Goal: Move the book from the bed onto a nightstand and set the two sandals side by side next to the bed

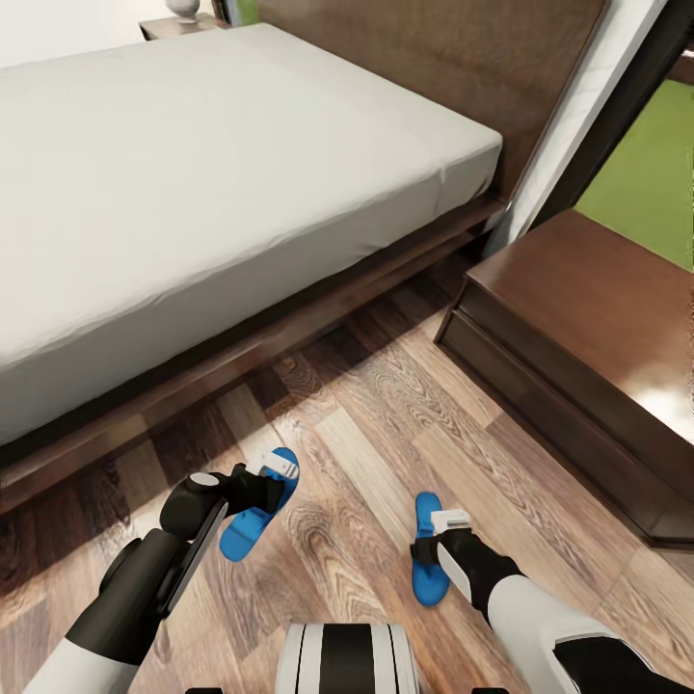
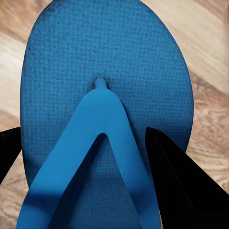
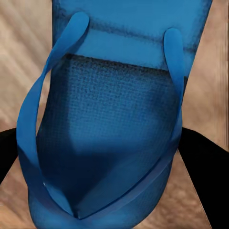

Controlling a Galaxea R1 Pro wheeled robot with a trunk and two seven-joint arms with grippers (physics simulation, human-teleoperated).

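Gripping one blue sandal (image 1: 253, 520) in left hand (image 1: 275, 479), other sandal (image 1: 427, 569) in right hand (image 1: 436, 540), beside bed (image 1: 193, 193)

Head view: bright, even, daylight-like light; a white glare patch sits on the glossy nightstand (image 1: 598, 328) top, a dark shadow band runs under the bed (image 1: 222, 183) frame, and straight edges lean toward the picture's borders. Renders are slightly soft, with blotchy floor (image 1: 376, 434) grain. Wrist views: sandal surfaces sharp, black fingers (image 2: 176, 181) in featureless shadow.
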